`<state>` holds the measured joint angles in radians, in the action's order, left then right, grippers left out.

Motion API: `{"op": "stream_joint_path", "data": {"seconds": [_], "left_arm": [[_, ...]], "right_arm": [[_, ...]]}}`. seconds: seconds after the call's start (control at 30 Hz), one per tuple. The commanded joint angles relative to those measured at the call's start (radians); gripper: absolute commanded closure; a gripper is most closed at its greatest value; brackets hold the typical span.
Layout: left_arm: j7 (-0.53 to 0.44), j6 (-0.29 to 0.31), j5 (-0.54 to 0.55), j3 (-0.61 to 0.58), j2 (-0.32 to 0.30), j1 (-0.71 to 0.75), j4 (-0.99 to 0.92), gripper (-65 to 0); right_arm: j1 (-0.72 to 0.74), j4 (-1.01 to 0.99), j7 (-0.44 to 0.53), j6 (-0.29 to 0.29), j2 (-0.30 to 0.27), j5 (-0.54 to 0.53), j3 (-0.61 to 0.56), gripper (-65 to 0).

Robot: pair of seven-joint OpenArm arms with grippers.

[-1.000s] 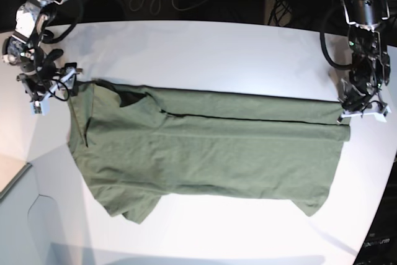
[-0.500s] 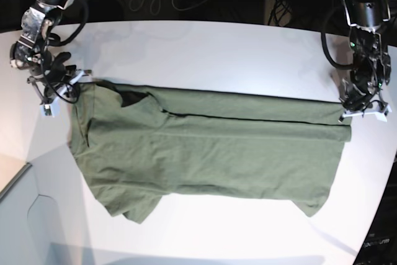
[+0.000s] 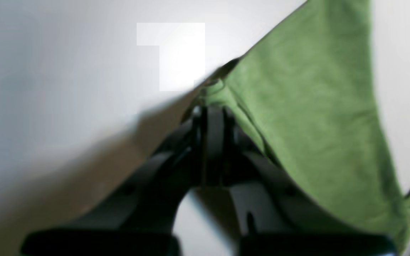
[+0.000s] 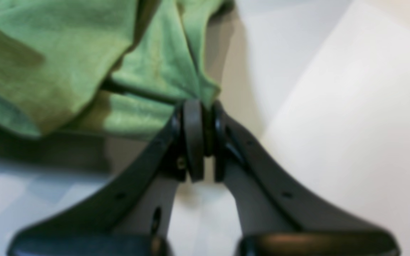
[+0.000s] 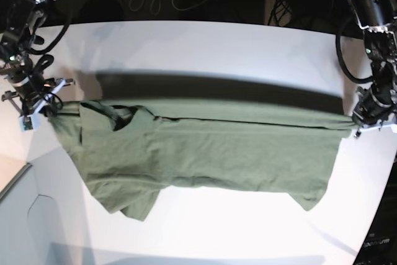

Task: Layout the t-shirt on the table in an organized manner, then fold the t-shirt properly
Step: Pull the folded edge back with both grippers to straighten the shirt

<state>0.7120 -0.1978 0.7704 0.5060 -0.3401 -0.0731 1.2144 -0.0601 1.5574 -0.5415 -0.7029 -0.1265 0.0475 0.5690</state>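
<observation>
Fingers, right gripper (image 4: pixel 200 106): pinched tight on a corner of the t-shirt (image 5: pixel 205 153); a peak of green cloth rises straight out of the tips and spreads away beyond them and to one side.
Fingers, left gripper (image 3: pixel 212 108): pressed together on the shirt's opposite end; cloth bunches at the tips and fans out past them toward one side only, bare white on the other.
Shirt position: strung between the two grips along its far edge, which looks lifted judging by the dark shadow band behind it; the body and near sleeve hang down toward the near side and seem to rest on the table (image 5: pixel 205 48).
Handling: soft, light, wrinkly cotton; no stiffness, so it will sag and crease wherever it is not held, and it should drag easily over the smooth top.
Where to hold: the two end corners, as now; a thin pinch at the tips could slip if the span is pulled too taut.
Edges: each grip sits close to a side rim of the table, with little room left outward of the fingers.
Open room: wide bare tabletop beyond the fingers on the far side, and a strip on the near side past the hanging hem.
</observation>
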Motion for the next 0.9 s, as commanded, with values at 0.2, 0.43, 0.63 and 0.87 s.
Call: {"op": "stream_joint_path", "data": {"seconds": [0.2, 0.43, 0.63, 0.87], "left_arm": [[-0.021, -0.004, -0.012, 0.001, -0.026, -0.127, 0.052, -0.2], [0.041, -0.006, -0.012, 0.001, -0.024, -0.166, 0.054, -0.1], [0.054, -0.004, -0.006, 0.010, -0.023, -0.115, 0.057, -0.1], [0.053, 0.002, -0.002, 0.010, -0.021, -0.014, 0.068, -0.1]], "right_arm": [[0.122, 0.031, -0.009, 0.005, -0.048, 0.001, -0.066, 0.0], [0.173, 0.038, -0.148, 0.005, -0.078, 0.001, -0.106, 0.0], [0.125, 0.047, -0.151, 0.005, -0.077, 0.001, -0.105, 0.0], [0.004, 0.100, -0.147, 0.005, -0.046, -0.002, -0.105, 0.0]]}}
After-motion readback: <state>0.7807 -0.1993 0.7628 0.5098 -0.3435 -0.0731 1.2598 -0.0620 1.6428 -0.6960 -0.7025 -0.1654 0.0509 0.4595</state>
